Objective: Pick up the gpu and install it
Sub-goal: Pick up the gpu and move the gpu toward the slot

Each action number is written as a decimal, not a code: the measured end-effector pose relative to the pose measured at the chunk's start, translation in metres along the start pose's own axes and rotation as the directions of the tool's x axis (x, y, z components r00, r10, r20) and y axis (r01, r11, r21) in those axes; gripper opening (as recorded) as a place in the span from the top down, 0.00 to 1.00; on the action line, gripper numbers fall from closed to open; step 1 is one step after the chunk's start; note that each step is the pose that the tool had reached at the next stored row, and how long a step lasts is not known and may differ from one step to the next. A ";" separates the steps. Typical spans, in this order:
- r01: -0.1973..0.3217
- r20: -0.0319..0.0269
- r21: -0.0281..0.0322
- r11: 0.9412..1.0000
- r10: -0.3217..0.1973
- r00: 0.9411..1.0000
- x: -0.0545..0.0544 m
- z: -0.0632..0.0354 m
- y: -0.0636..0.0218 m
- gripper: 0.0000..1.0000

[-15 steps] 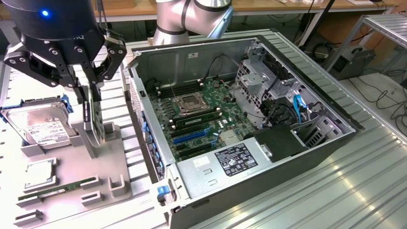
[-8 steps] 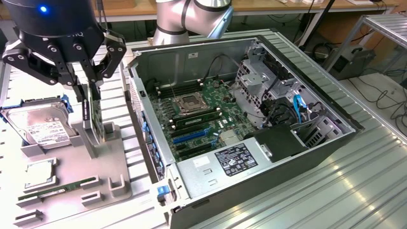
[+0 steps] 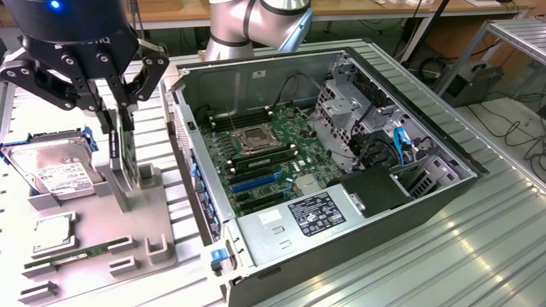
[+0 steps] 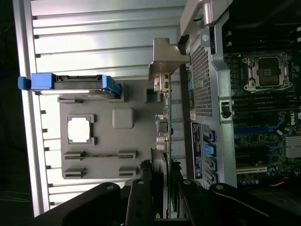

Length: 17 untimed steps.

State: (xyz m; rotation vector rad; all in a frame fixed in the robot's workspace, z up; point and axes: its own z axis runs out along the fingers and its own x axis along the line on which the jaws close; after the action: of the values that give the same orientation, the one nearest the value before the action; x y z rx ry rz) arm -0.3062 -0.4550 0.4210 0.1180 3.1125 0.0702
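Exterior view: a ribbed metal table (image 3: pixel 444 268) carries a grey tray (image 3: pixel 158 240) at its left edge, with an open case (image 3: pixel 384 224) beside it. Wooden desks (image 3: pixel 358 6) stand behind. Mid-tray, the gpu (image 3: pixel 125 163) stands upright, its top pinched by the gripper (image 3: pixel 119 125), which points straight down.

White letters "OTIQ", the visible end of a brand name, run across the black body of the gripper (image 3: pixel 119 121) above the grey tray (image 3: pixel 158 246). The white label on the hard drive (image 3: pixel 51 167), at the tray's edge on the exterior view's left, carries print too fine to read. So does the black label (image 3: pixel 316 213) on the power supply (image 3: pixel 273 231) inside the computer case (image 3: pixel 426 204).
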 end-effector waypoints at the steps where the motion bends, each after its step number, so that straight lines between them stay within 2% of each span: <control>1: 0.000 0.000 0.000 1.000 0.000 1.000 0.000 -0.0005 0.0000 0.74; 17: 0.000 0.000 0.000 1.000 0.000 1.000 -0.004 -0.0019 0.0004 0.74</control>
State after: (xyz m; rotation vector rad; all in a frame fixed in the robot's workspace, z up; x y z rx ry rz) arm -0.3023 -0.4550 0.4230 0.1178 3.1125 0.0702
